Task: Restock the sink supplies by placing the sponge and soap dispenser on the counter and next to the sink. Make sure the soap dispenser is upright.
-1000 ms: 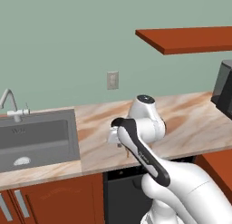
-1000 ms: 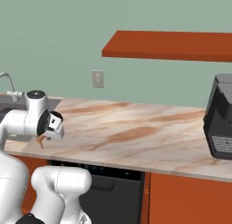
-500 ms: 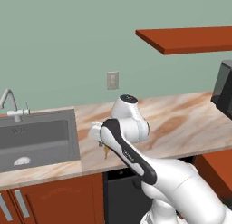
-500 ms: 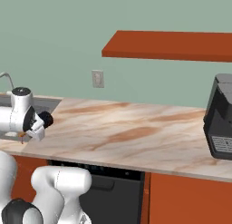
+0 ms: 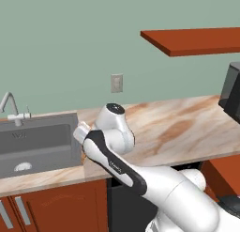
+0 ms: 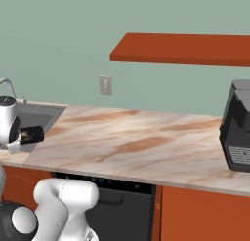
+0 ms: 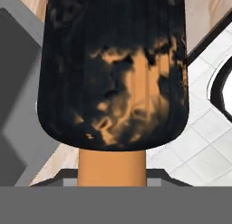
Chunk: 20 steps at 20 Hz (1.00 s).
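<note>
The gripper (image 6: pixel 22 137) is closed on the soap dispenser (image 7: pixel 113 69), a squat rounded cylinder with a glossy black skin mottled by tan-orange blotches and fine vertical ribbing; its smooth tan-orange pump neck (image 7: pixel 112 166) runs back toward the hand between the fingers. In the right base view the bottle (image 6: pixel 31 134) lies on its side in the grip, sticking out sideways from the hand, held above the near edge of the counter (image 6: pixel 146 147). That counter is a polished beige marble-look slab with brown-orange veins, passing beneath and beyond the gripper. The sink (image 5: pixel 37 142), a matte grey rectangular metal basin, lies just beside the hand, with a thin curved silver faucet (image 5: pixel 10 104) at its far rim. Below the held bottle, pale tiled floor (image 7: pixel 199 141) shows past the counter edge.
</note>
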Motion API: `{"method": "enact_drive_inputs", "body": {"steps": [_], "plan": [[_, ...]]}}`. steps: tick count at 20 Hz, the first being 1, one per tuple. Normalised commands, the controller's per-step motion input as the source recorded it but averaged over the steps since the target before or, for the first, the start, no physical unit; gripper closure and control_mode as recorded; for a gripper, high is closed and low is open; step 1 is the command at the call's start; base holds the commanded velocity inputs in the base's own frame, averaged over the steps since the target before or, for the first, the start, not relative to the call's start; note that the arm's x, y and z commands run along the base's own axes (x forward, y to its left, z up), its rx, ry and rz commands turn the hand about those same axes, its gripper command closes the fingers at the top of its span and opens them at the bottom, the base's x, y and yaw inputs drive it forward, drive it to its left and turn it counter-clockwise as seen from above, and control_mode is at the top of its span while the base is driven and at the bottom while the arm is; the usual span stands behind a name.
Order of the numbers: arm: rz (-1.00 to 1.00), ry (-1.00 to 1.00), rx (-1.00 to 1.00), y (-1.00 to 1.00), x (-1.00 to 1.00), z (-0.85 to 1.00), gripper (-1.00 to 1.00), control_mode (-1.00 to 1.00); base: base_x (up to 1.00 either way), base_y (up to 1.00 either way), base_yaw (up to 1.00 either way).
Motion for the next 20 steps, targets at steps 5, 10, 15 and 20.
{"method": "enact_drive_inputs", "body": {"steps": [5, 10, 15, 20], "plan": [[-0.18, 0.13, 0.47, -0.32, 0.08, 0.00, 1.00, -1.00, 0.00, 0.00, 0.00], [-0.09, 0.11, 0.45, -0.36, 0.36, 0.00, 1.00, -1.00, 0.00, 0.00, 0.00], [-0.13, 0.27, 0.28, -0.06, 0.60, 0.20, 1.00, -1.00, 0.00, 0.00, 0.00], [-0.06, 0.32, 0.16, -0.04, 0.72, 0.04, 1.00, -1.00, 0.00, 0.00, 0.00]]}}
